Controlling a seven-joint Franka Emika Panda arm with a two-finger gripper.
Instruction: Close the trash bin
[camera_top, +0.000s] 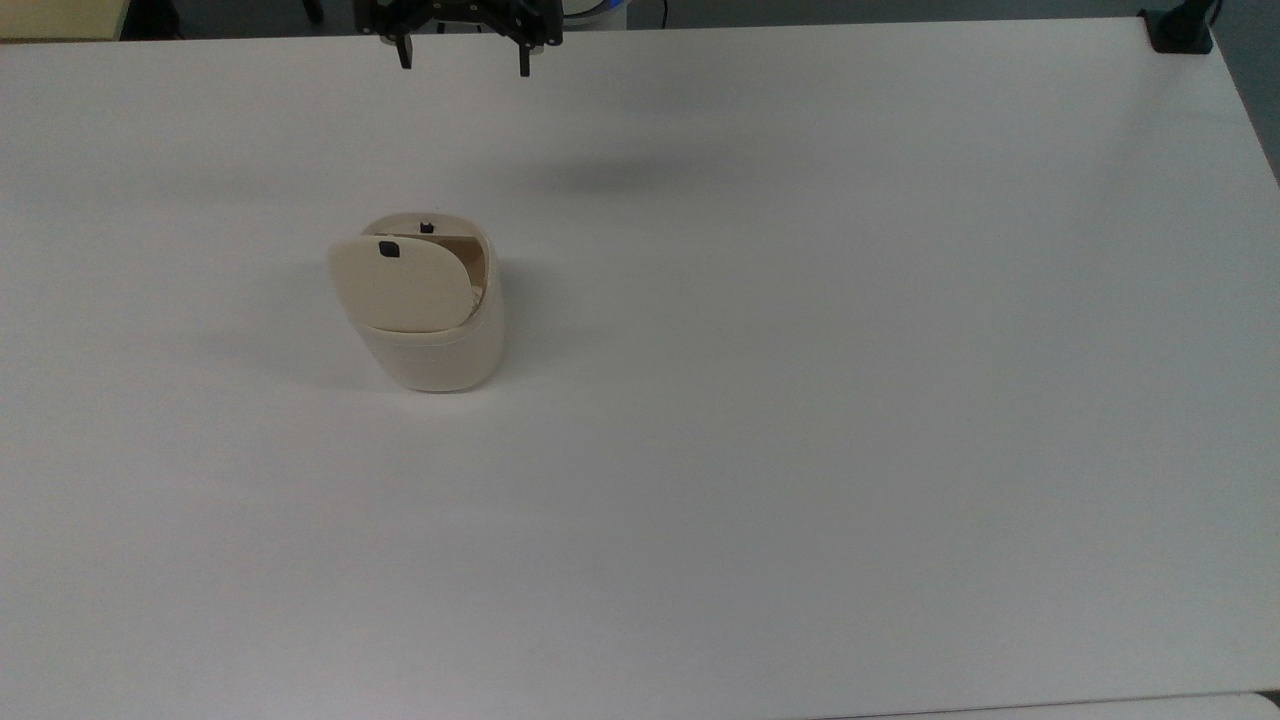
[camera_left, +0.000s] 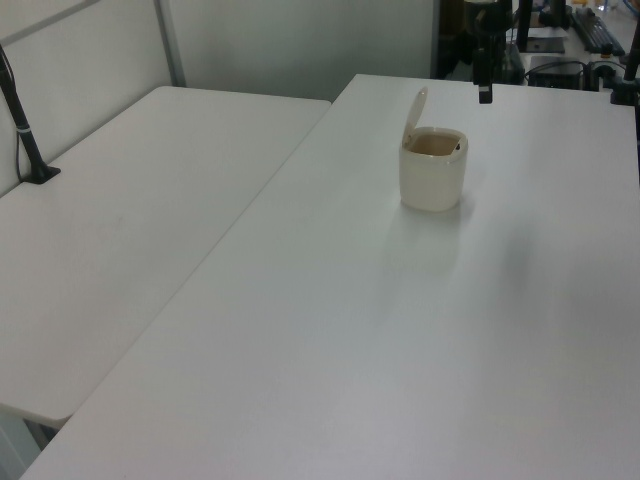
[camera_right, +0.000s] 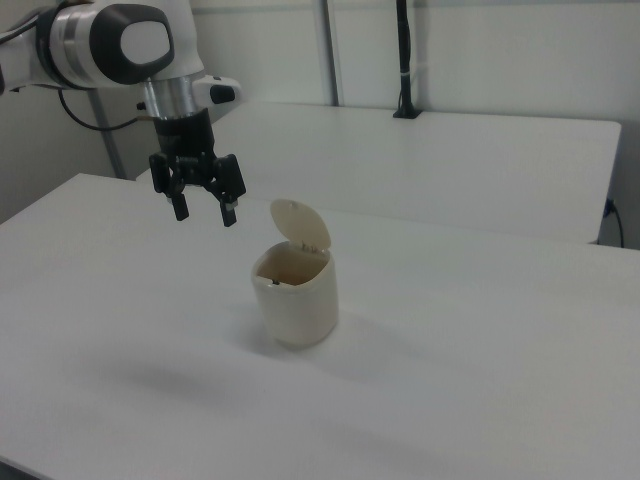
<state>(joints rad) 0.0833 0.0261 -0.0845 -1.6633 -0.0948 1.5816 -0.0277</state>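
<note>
The cream-beige trash bin (camera_top: 440, 350) stands on the white table (camera_top: 800, 400), left of centre in the top view. Its lid (camera_top: 402, 284) is raised on its hinge, with a small black square mark near its upper edge, and the bin's mouth shows beside it. In the right view the lid (camera_right: 300, 224) stands up at the bin's (camera_right: 296, 298) far side. My gripper (camera_top: 464, 58) hangs open at the top view's upper edge, well apart from the bin. In the right view the gripper (camera_right: 205, 212) hovers above the table, to the bin's left. The left view shows the bin (camera_left: 432, 172) and the gripper (camera_left: 484, 93) beyond it.
A second white table (camera_left: 130, 220) adjoins on the left view's left, with a black clamp post (camera_left: 25, 135) on it. Another black clamp (camera_top: 1180, 30) sits at the top view's upper right table corner. Desks with equipment (camera_left: 585, 35) lie beyond the table.
</note>
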